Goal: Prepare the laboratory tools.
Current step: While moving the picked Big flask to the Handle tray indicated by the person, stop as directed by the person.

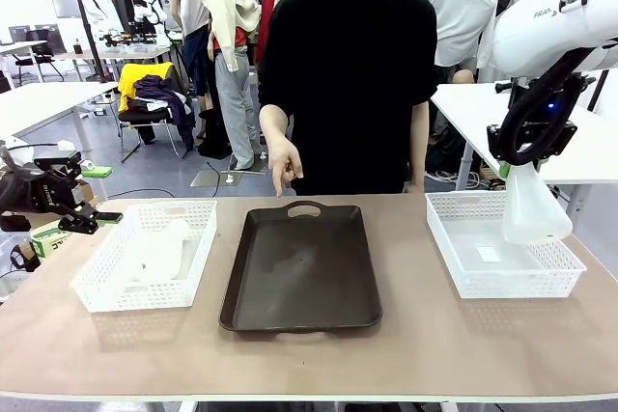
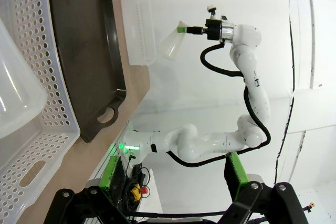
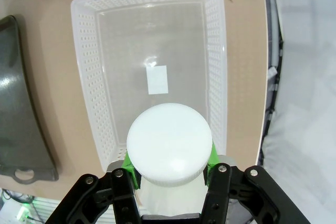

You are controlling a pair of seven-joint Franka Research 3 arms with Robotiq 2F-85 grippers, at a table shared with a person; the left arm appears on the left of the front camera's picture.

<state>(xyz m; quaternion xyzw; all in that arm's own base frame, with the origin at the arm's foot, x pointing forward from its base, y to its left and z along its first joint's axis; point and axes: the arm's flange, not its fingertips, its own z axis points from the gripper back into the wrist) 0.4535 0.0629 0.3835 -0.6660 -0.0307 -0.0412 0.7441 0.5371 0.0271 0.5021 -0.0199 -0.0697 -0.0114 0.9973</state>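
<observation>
Frosted-white and half see-through, hanging by its thin neck under the right arm point(image 1: 565, 26): the cone-shaped flask point(image 1: 536, 205) with the wide round bottom. Squeezed tight between the green pads point(image 3: 209, 156) of the right jaws, bottom down and standing straight. Held over the right-hand white basket full of little holes point(image 1: 463, 282), up above its floor.

Looks like the carrying step: out of the basket and off to the dark brown tray with handles point(image 1: 299, 272) in the middle of the worktop point(image 1: 435, 354). Pointing down at the far edge of that tray with one finger: the person's hand point(image 1: 283, 163).

Next, most likely: go up over the basket wall, swing across to the tray, keep the flask straight, come down slowly, then let go. Best not to bump the wall on the way.

Over on the other side, left jaws spread wide with nothing in them, out past the left edge of the worktop, near the left-hand white basket with holes point(image 1: 135, 296). Resting inside that one: the second flask point(image 1: 159, 253), just like the first, maybe tipped over, hard to tell. Not yet picked up.
</observation>
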